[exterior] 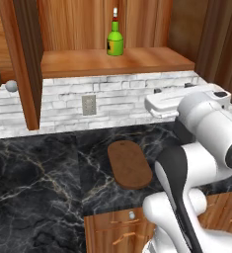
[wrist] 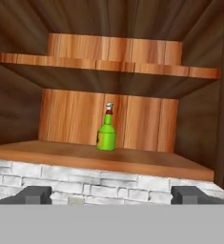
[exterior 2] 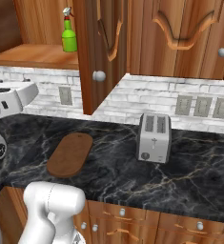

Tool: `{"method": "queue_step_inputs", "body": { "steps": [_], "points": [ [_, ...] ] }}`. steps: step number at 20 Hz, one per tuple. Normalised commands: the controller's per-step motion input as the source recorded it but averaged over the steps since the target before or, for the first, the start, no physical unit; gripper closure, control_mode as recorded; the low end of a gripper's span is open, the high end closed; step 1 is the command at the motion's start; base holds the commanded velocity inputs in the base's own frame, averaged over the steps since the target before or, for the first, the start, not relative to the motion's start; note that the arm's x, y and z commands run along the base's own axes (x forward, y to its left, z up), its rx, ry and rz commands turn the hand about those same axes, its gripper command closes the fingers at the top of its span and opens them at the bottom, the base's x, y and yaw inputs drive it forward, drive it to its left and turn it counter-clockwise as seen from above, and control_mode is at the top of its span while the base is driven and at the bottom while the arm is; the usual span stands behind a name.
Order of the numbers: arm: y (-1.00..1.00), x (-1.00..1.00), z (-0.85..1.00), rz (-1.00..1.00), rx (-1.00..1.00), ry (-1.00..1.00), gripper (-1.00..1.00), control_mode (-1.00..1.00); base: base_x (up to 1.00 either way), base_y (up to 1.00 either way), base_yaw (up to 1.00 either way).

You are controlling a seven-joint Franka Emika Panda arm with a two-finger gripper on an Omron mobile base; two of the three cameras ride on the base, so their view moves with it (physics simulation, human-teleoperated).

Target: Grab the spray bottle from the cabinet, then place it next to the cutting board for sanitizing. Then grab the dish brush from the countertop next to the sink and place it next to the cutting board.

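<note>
Tool (wrist: pixel 110 194) spread wide, spray bottle (wrist: pixel 106 134) upright, nozzle seemingly up

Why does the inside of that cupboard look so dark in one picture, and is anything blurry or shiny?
Hand view: the cabinet side walls and upper corners fall into deep shadow, while the spray bottle stays sharp and bright. Left base view: the countertop looks glossy, its veins catching light. Right base view: evenly lit, the cutting board crisp.

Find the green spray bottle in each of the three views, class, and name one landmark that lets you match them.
Left base view: spray bottle top centre, upright on the cabinet shelf.
Right base view: top left, same shelf.
Hand view: centre, straight ahead.
Shared landmark: the white brick backsplash below the shelf.
</note>
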Motion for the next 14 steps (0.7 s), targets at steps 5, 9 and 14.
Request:
{"method": "queue_step_inputs", "body": {
  "steps": [5,9,14],
  "points": [
    [0.04,0.0,0.25,0.02,0.02,-0.06,-1.0,-1.0,0.0,0.0,0.0],
    [0.0,0.16,0.48,-0.03,0.02,0.0,-1.0,-1.0,0.0,0.0,0.0],
    [0.0,0.03,0.59,-0.06,0.0,0.0,-1.0,-1.0,0.0,0.0,0.0]
  ]
}}
